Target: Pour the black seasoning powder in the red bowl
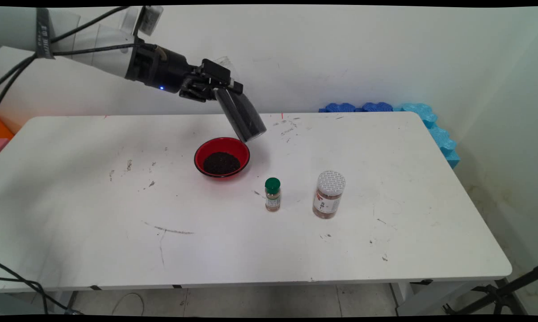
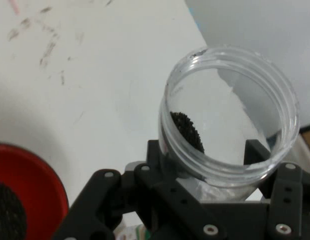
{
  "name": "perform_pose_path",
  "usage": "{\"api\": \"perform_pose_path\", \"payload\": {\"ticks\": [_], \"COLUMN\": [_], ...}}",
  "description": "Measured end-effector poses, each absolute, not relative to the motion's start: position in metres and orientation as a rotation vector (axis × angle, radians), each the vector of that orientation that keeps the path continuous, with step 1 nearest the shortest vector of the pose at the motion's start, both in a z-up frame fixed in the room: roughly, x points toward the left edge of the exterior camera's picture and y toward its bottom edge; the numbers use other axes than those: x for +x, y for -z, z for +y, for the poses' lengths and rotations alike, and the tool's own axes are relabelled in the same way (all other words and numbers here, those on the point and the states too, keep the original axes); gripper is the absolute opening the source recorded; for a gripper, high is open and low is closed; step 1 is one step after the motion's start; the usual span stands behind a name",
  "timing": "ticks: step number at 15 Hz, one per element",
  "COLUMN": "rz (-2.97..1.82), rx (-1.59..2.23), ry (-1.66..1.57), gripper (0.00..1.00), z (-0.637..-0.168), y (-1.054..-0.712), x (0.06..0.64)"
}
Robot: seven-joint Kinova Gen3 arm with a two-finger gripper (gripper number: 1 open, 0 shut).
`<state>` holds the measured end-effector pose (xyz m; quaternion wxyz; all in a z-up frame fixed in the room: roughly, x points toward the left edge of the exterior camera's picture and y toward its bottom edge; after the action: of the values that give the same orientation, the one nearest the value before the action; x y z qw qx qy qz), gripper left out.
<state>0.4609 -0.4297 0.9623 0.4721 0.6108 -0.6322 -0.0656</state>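
Up at the left, the arm (image 1: 94, 53) reaches in over the table (image 1: 94, 223) with its gripper (image 1: 217, 89) clenched on a clear jar (image 1: 242, 115). The jar hangs in the air, tilted, its base low and to the right and its open mouth up beyond the fingers — which seems to be why the dark grains filling its lower half stay in, though the hand view shows only a part of them through the mouth (image 2: 230, 112). The grip sits around the jar's middle, a finger on either side, so the lower half hangs free below.

Just below and a little left of the jar stands a red bowl (image 1: 222, 156) with a heap of dark grains (image 1: 221, 163) in its middle; the jar is above the bowl's far right edge, apart from it.

Further right, nearer the camera, a small bottle with a green cap (image 1: 272, 193) stands upright, and beside it a wider bottle with a white cap (image 1: 329, 194), both holding brownish powder and both well clear of the bowl. Beyond the table's far right corner lie blue foam pieces (image 1: 430, 125) against the wall.
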Motion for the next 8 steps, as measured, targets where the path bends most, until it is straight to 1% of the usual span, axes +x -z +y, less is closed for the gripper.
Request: {"api": "perform_pose_path", "payload": {"ticks": [8], "rz": [-1.874], "rx": [1.067], "ry": [-0.094], "gripper": [0.0], "z": [-0.412], "y": [-0.979], "x": [0.456]}}
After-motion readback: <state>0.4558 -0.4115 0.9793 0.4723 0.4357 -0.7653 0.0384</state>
